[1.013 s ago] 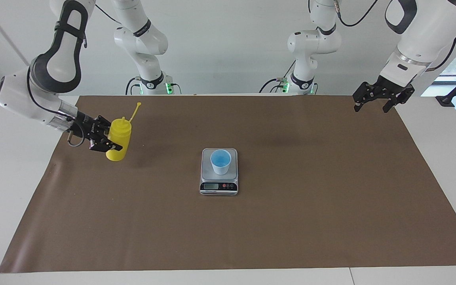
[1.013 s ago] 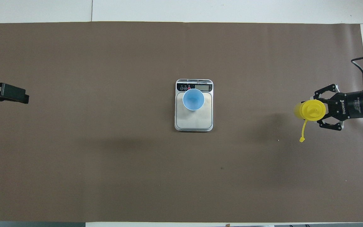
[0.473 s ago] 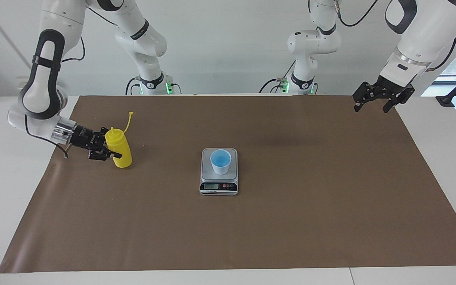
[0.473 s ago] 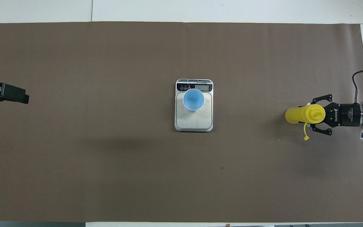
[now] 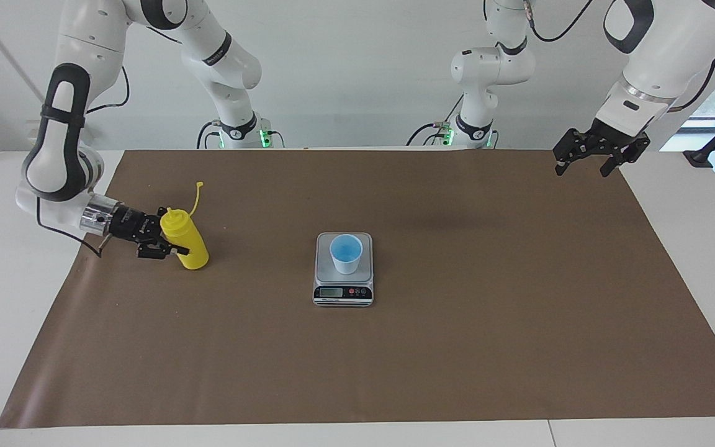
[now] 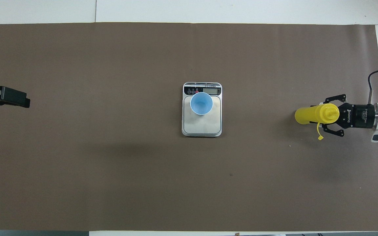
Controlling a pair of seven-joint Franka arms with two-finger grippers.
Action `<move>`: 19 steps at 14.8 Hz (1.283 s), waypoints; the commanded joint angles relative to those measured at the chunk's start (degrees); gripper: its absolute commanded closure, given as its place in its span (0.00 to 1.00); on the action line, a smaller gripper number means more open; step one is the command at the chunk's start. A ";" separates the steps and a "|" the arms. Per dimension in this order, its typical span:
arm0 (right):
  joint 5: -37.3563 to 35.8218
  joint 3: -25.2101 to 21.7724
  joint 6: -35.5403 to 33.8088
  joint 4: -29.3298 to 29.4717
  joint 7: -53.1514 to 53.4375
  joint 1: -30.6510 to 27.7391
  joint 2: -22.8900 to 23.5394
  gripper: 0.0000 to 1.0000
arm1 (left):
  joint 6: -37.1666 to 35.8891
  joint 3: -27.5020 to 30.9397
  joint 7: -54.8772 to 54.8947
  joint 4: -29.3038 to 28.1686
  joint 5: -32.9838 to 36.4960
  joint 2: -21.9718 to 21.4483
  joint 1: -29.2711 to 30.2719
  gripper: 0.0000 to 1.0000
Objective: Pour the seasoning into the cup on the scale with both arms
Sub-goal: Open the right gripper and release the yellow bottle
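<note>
The yellow seasoning bottle point(image 5: 186, 248) point(image 6: 308, 115) leans at the right arm's end of the table, nozzle toward that arm, base low at the mat. My right gripper point(image 5: 171, 239) point(image 6: 327, 114) is shut on its upper body from the side. The cap strap point(image 5: 195, 197) sticks up from the neck. In the table's middle, the blue cup point(image 5: 346, 253) point(image 6: 201, 103) stands upright on the scale point(image 5: 343, 293) point(image 6: 202, 127). My left gripper point(image 5: 587, 161) point(image 6: 15, 100) waits open and bare over the mat's edge at the left arm's end.
A brown mat point(image 5: 457, 347) covers most of the white table. The scale's display faces away from the robots. The two arm bases point(image 5: 239, 133) point(image 5: 472, 131) stand at the robots' edge of the table.
The right gripper has come down with the bottle, which now leans with its base toward the scale. The left arm, cup and scale have not moved.
</note>
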 commanded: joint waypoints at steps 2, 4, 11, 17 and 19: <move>1.57 0.41 -0.52 0.41 -0.14 -0.10 0.92 1.00 | -1.05 0.00 0.55 0.65 -0.76 0.05 0.43 0.00; 1.66 0.41 0.27 -0.03 -0.22 -0.10 0.83 1.00 | -1.05 0.00 0.55 0.65 -0.76 0.05 0.43 0.00; 1.66 0.41 1.59 -1.61 -0.14 -0.01 0.48 1.00 | -1.05 0.00 0.55 0.65 -0.85 0.05 0.43 0.00; 1.49 0.41 2.11 -1.44 -0.22 -0.10 0.48 0.00 | -1.05 0.00 0.55 0.65 -0.85 0.05 0.43 0.00; 1.14 0.41 1.68 -1.09 -0.31 -0.10 0.57 0.00 | -1.05 0.00 0.55 0.65 -0.85 0.05 0.43 0.00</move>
